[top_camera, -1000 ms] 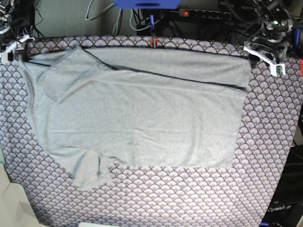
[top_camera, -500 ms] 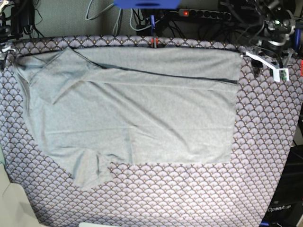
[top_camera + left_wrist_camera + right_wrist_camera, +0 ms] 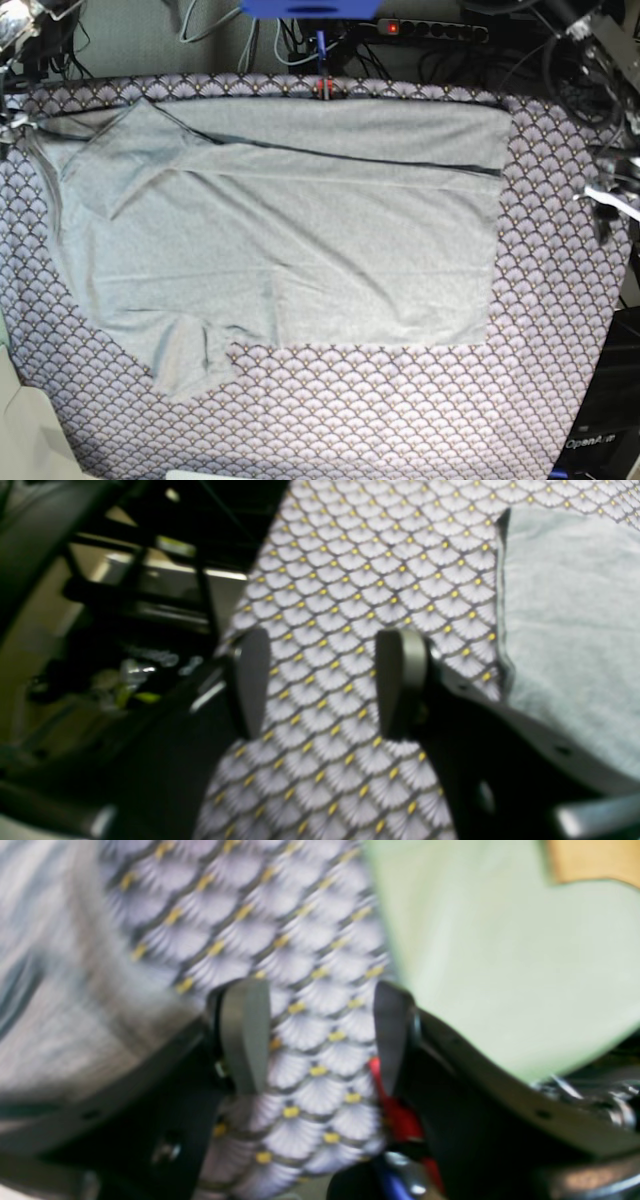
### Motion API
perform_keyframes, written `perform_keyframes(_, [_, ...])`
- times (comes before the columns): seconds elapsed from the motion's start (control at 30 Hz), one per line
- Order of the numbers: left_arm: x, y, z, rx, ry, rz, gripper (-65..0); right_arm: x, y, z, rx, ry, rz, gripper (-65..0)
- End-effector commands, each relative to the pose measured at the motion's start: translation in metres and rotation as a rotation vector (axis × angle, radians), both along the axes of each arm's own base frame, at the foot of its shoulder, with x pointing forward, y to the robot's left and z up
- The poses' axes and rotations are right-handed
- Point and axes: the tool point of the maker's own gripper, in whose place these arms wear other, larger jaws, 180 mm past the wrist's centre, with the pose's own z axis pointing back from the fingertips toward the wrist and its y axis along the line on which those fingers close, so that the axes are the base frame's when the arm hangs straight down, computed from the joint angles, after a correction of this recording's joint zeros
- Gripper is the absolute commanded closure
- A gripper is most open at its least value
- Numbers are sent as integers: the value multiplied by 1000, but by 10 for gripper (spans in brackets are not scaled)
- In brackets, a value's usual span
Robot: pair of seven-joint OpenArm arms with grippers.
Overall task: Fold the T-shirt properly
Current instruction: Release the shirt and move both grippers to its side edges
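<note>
The only readable lettering was "OpenArm" in pale letters on a dark robot base (image 3: pixel 597 442) at the lower corner of the base view, on the left gripper's side and well below it (the final letters ran off too small to tell). Neither wrist view showed any writing.

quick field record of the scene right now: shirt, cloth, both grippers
T-shirt: light grey, spread flat, far strip folded over, one sleeve sticking out at the near edge
tablecloth: purple scallop pattern, under the shirt
left gripper: open, empty, over bare cloth beside the shirt's edge
right gripper: open, empty, over bare cloth by the table edge
</note>
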Motion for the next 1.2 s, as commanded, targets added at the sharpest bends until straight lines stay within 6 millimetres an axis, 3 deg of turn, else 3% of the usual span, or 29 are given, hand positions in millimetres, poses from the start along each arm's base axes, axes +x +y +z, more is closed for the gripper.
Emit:
perform_keyframes(0.0, [7,7,16,24,-49,0,-332,-4,-17,18,-56,-17,-30,-338])
perform_keyframes(0.13, [18,7,19,3,-74,6,-332,0,-27,28,-69,-54,-62,-340])
perform_keyframes(0.2, [20,6,21,-5,-85,7,-332,14,-31,39,-86,-84,-52,-340])
perform_keyframes(0.3, [34,-8,20,-32,-93,-15,-332,62,-19,53,-92,-129,39,-340])
perform_keyframes(0.57, [78,-48,36,-71,-108,-109,-332,191,48,45,0,-133,335,-340])
perform_keyframes(0.73, [102,-58,47,-22,-85,-94,-332,245,64,44,70,-114,413,-340])
perform_keyframes(0.93, [133,-77,37,0,-27,-106,-332,286,82,43,136,-65,480,-340])
perform_keyframes(1.07, [148,-89,15,-24,42,-143,-332,297,88,41,180,-67,483,-340])
perform_keyframes(1.17, [154,-93,12,-40,22,-155,-332,304,94,49,184,-144,503,-340])
